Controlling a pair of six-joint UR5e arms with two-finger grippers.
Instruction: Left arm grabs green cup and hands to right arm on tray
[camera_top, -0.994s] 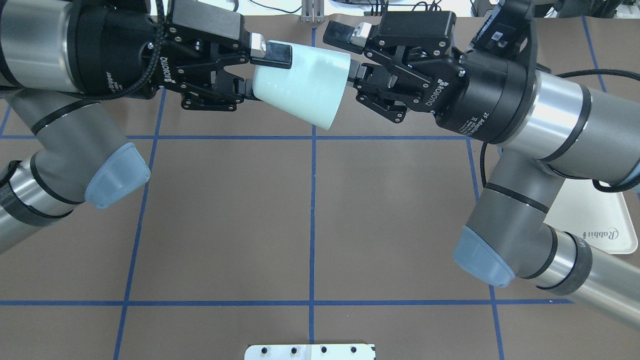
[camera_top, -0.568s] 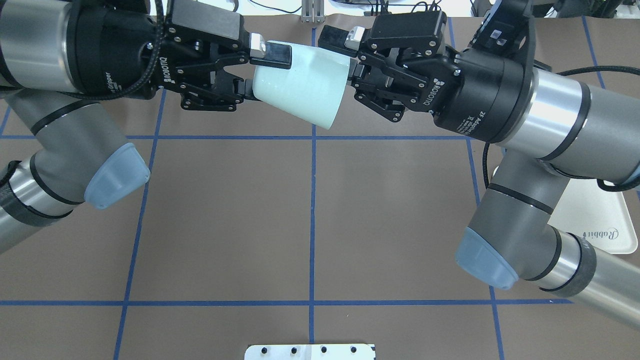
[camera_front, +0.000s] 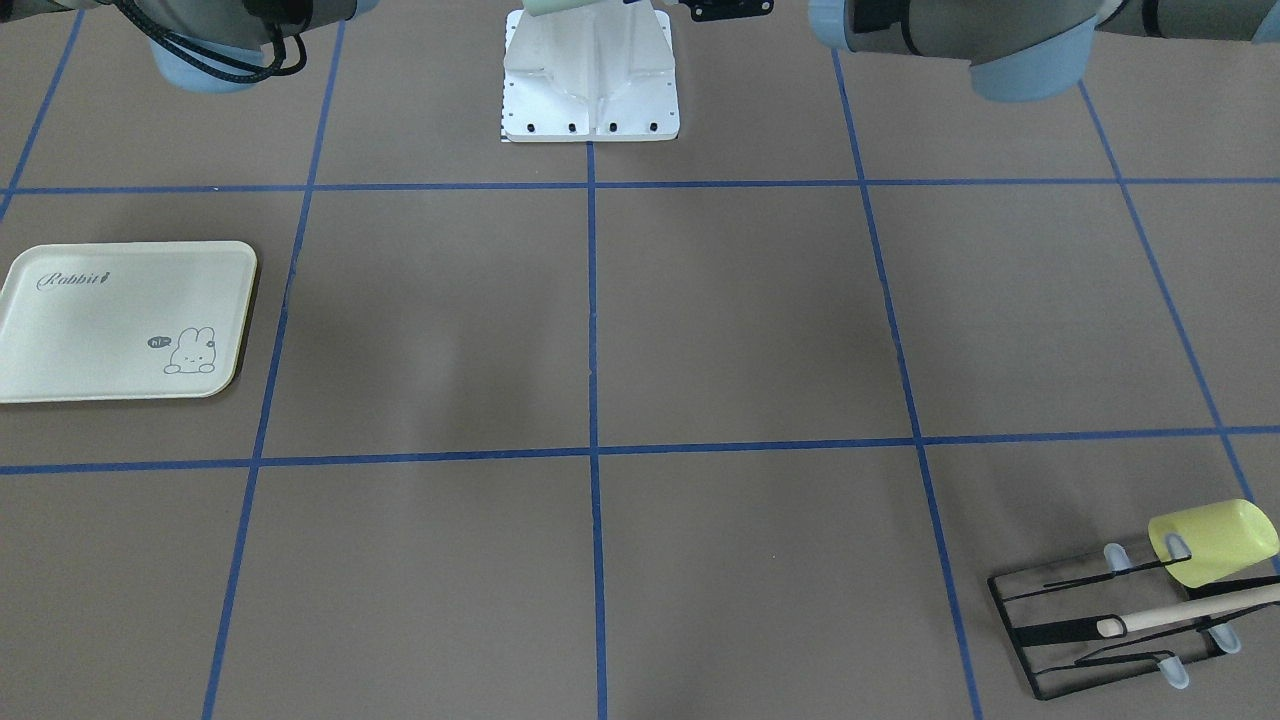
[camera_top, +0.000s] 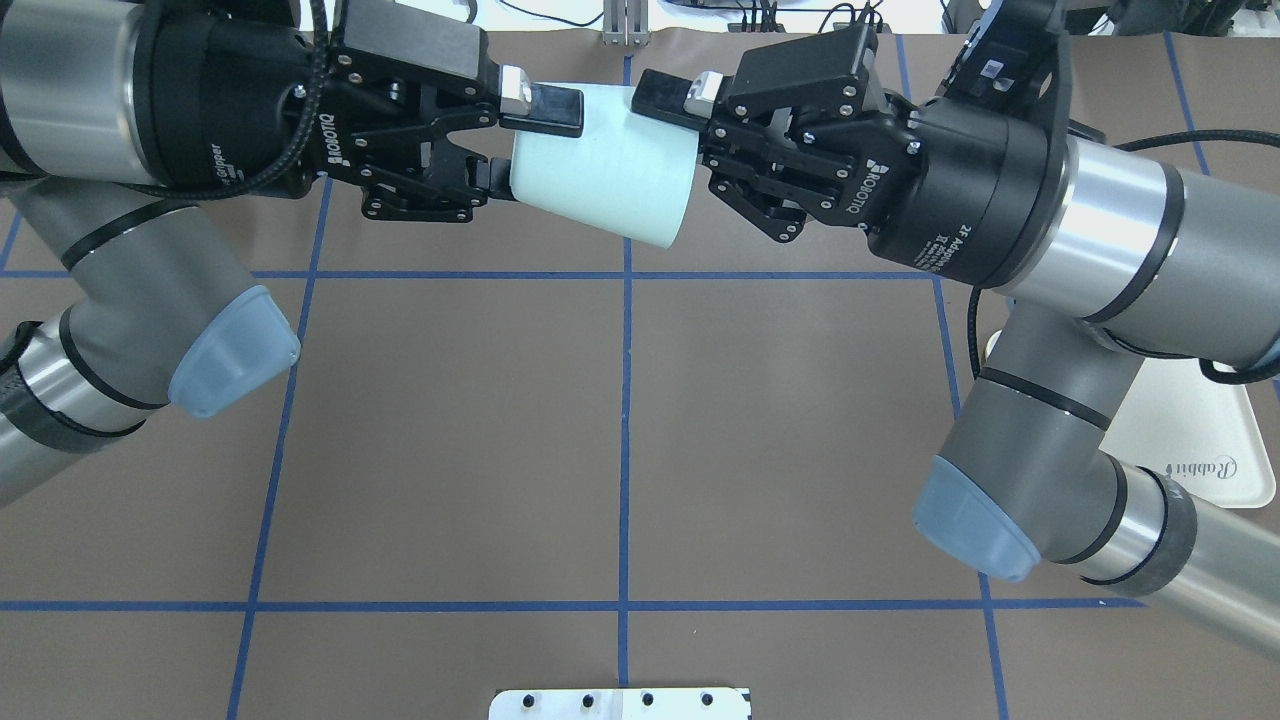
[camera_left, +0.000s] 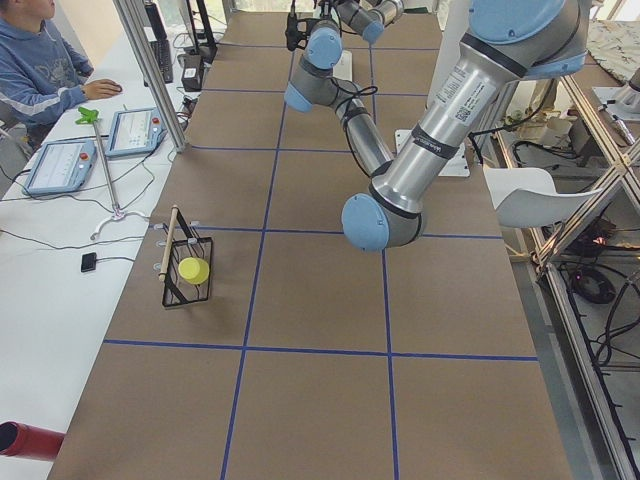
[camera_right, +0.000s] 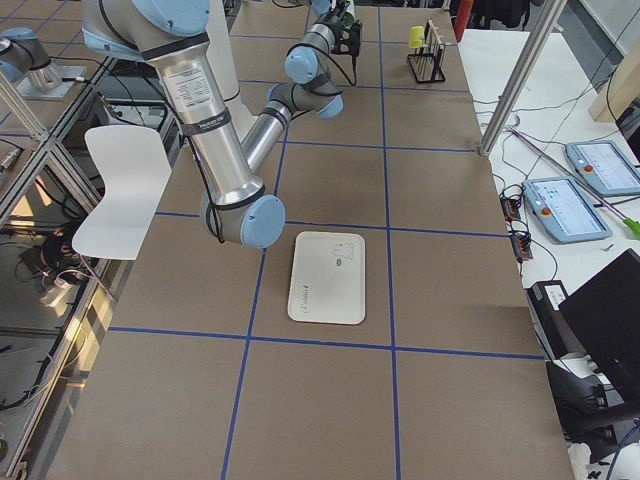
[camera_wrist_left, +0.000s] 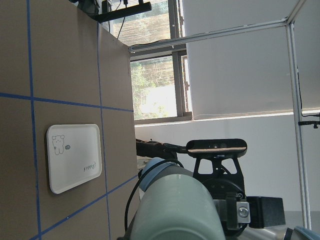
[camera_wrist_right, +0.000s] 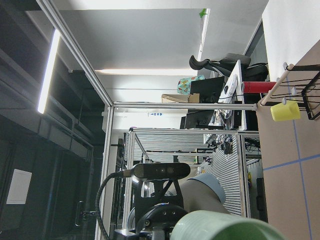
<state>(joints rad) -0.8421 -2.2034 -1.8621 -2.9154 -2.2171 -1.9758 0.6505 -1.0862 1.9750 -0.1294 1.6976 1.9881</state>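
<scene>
Starting at the left of the overhead view, the left gripper (camera_top: 515, 145) is clamped on the narrow base end of the green cup (camera_top: 605, 170), one finger over the top of the wall and the other beneath it, so the grab that opens the task is done. The cup lies on its side in the air, well above the counter (camera_top: 450, 430). Its base points toward the left arm and its open mouth toward the right arm, roughly over the middle grid line. At the mouth, the right gripper (camera_top: 688, 128) has one finger laid on the outer wall by the rim. Its other finger is hidden behind the rim, apparently inside the cup. It looks closed on the rim, though how firmly cannot be read. Both grippers thus hold the cup at once, which puts the task in mid hand-over. What seems left is for the left gripper to let go and draw clear, and for the right arm to carry the cup to the tray (camera_top: 1200, 440) and set it down. The tray sits on the counter at the far right, partly under the right arm.
</scene>
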